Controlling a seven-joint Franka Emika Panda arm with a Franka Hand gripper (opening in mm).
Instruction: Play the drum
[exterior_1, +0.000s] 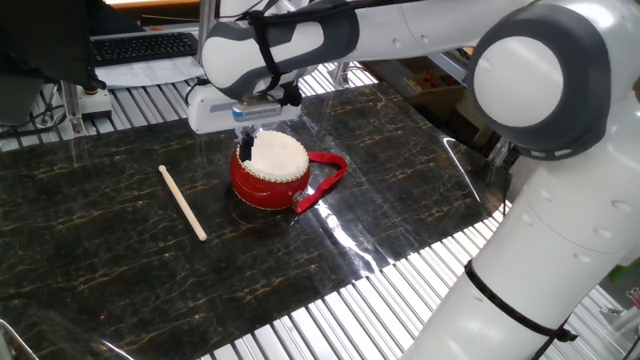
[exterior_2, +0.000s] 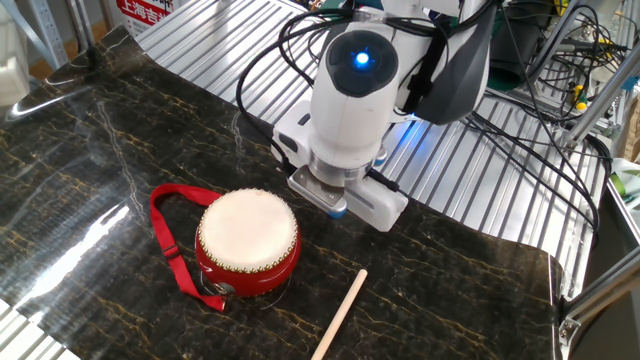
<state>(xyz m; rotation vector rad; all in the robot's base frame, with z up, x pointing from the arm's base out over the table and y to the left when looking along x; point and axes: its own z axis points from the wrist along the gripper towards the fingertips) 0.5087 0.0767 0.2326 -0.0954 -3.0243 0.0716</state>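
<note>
The drum (exterior_1: 270, 172) (exterior_2: 247, 243) is small and red with a cream-white skin, and it stands on the dark marble-patterned table. Its red strap (exterior_1: 328, 178) (exterior_2: 170, 245) loops out to one side. My gripper (exterior_1: 246, 141) (exterior_2: 338, 207) points straight down, well above the table just past the drum's rim. Its fingers are together at the middle of the hand, with nothing between them. In the other fixed view it hangs to the right of the drum, apart from the skin.
A thin pale wooden stick (exterior_1: 183, 202) (exterior_2: 339, 314) lies flat on the table (exterior_1: 120, 240) beside the drum. Ribbed metal surface (exterior_2: 460, 190) borders the dark table top. A keyboard (exterior_1: 145, 45) and cables (exterior_2: 540, 90) lie beyond the table.
</note>
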